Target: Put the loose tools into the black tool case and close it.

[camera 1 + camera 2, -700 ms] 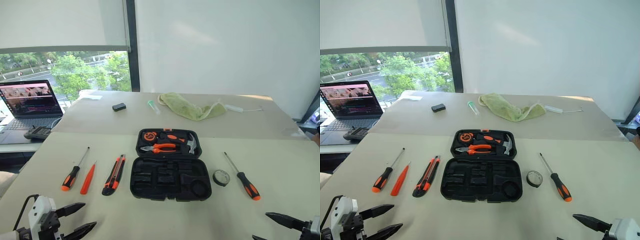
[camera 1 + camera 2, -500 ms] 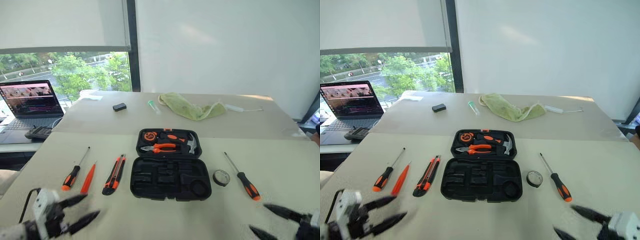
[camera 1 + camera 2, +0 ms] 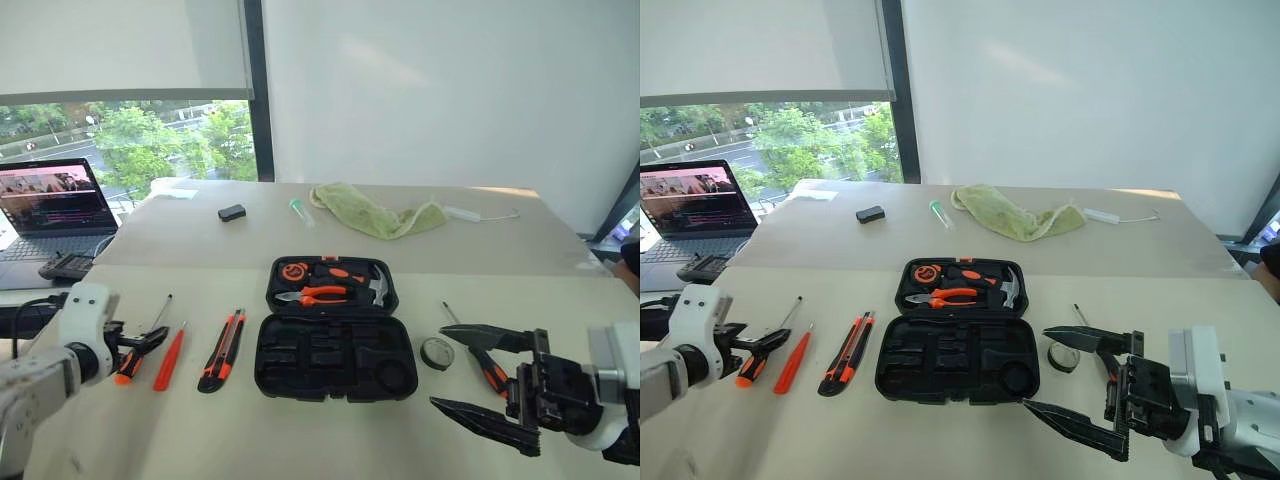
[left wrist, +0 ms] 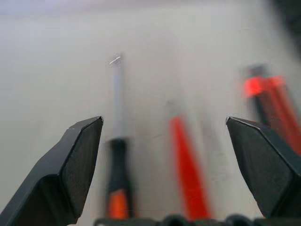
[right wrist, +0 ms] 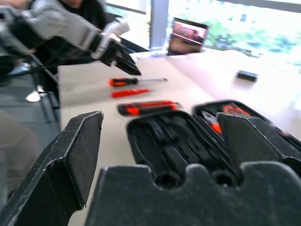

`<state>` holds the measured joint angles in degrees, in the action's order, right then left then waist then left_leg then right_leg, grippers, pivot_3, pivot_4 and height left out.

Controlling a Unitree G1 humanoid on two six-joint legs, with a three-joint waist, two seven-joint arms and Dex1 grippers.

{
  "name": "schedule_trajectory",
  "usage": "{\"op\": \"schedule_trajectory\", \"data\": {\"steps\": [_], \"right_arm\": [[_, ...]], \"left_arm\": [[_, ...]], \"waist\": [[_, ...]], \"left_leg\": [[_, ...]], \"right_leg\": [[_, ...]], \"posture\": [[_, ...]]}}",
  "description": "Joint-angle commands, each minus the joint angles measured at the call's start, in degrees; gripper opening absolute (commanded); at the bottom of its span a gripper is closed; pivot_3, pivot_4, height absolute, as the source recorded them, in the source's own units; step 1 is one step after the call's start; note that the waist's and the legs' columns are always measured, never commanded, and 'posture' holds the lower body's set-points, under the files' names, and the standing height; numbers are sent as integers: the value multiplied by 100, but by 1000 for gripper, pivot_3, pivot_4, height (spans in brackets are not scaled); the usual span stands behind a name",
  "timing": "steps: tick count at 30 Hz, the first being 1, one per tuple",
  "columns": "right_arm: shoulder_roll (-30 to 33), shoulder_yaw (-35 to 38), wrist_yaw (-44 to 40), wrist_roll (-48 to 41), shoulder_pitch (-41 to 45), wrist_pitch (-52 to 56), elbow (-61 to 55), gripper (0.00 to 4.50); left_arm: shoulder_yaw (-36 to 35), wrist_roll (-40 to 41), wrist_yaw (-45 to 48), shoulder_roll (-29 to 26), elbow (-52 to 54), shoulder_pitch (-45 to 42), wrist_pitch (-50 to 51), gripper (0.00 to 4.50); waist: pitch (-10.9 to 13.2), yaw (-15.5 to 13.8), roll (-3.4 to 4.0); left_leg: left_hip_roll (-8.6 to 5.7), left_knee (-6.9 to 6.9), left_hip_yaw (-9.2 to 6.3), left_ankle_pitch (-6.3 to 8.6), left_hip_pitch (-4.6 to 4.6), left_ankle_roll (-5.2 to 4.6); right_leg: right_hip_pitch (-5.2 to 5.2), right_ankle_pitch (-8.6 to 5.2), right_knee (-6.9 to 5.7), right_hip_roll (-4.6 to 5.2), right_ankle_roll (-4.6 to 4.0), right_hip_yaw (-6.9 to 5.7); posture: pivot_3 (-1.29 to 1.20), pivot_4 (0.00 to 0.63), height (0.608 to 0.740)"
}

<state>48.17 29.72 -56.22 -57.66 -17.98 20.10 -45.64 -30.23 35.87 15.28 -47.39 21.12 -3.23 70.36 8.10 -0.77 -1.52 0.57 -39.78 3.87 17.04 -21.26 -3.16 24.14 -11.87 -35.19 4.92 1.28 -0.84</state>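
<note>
- The black tool case point(image 3: 335, 340) lies open in the middle of the table point(image 3: 560, 280), lid folded flat on the far side.
- The lid half holds orange-handled pliers point(image 3: 318, 295) and a hammer point(image 3: 381, 286); the near half shows bare moulded slots.
- Left of the case, side by side, lie the utility knife point(image 3: 222, 350), the slim orange tool point(image 3: 170, 356) and a black-and-orange screwdriver point(image 3: 143, 340), all pointing away from me.
- Right of the case sits the small tape roll point(image 3: 437, 353), with the second screwdriver point(image 3: 478, 352) just to the right of it.
- My left gripper point(image 4: 171, 150) hangs over the leftmost screwdriver and the slim orange tool, fingers spread wide and holding nothing.
- My right gripper point(image 3: 490, 385) hovers at the near right, turned toward the case, fingers wide and empty, partly covering the right screwdriver.
- I judge this the first step: no loose tool is in the case yet, and I am lining up a pickup on the left.
- Next I need to lower, centre on one handle alone, and close without catching its neighbour.
- Far off lie a green cloth point(image 3: 375, 214), a small black box point(image 3: 231, 212) and a laptop point(image 3: 55, 205).
</note>
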Motion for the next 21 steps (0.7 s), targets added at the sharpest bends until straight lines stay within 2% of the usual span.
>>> {"op": "schedule_trajectory", "data": {"steps": [1, 4, 7, 12, 14, 15, 18, 21], "right_arm": [[165, 86, -33, -285, 188, 117, -66, 4486], [225, 141, -56, -289, 239, 165, -64, 4486], [206, 141, -27, -238, 215, 165, -95, 4500], [134, 159, 99, -182, 112, 146, -174, 4500], [85, 140, 203, -101, 91, 128, -189, 4500], [53, 132, 289, -33, 72, 127, -199, 4500], [-53, 188, 496, -6, -79, 174, -259, 4500], [-239, 306, 511, 109, -340, 49, -294, 4500]], "left_arm": [[121, -103, -95, -243, -301, -317, 794, 4500], [412, -173, 93, -434, -433, -367, 927, 4500], [657, -171, 286, -478, -581, -325, 1022, 3781], [666, -454, 427, -364, -667, -250, 297, 1906], [596, -651, 647, -333, -726, -239, -587, 1070], [607, -749, 957, -378, -684, -224, -1247, 827], [308, 87, 1963, -432, -778, -923, -1379, 837], [1117, 320, 3324, -936, -687, -1635, -1731, 837]], "waist": [[4, -7, -7], [12, -7, -26], [13, -7, -28], [13, -10, -26], [13, -13, -26], [14, -14, -29], [13, -72, -38], [12, -128, -41]], "left_leg": [[0, 0, 0, 2, -1, 2], [-1, 0, -1, 3, -7, 4], [0, 0, -1, 5, -7, 7], [6, 2, -3, 4, -4, 12], [11, 2, -8, 2, -5, 17], [13, 3, -12, 0, -7, 21], [18, 4, -26, 19, -29, 77], [17, -4, -35, 12, -62, 82]], "right_leg": [[-1, 0, 0, 0, 1, -1], [3, 0, 1, 2, 2, -1], [5, 0, 1, 20, 1, 0], [6, 2, -1, 61, -5, 7], [7, 3, -1, 65, -13, 14], [9, 3, 0, 67, -18, 17], [23, 4, 1, 69, -30, 10], [44, 8, 1, 65, -32, -6]], "posture": [[0, 150, 740], [0, 150, 740], [0, 150, 740], [0, 150, 740], [0, 150, 740], [0, 150, 740], [0, 150, 740], [0, 150, 740]]}}
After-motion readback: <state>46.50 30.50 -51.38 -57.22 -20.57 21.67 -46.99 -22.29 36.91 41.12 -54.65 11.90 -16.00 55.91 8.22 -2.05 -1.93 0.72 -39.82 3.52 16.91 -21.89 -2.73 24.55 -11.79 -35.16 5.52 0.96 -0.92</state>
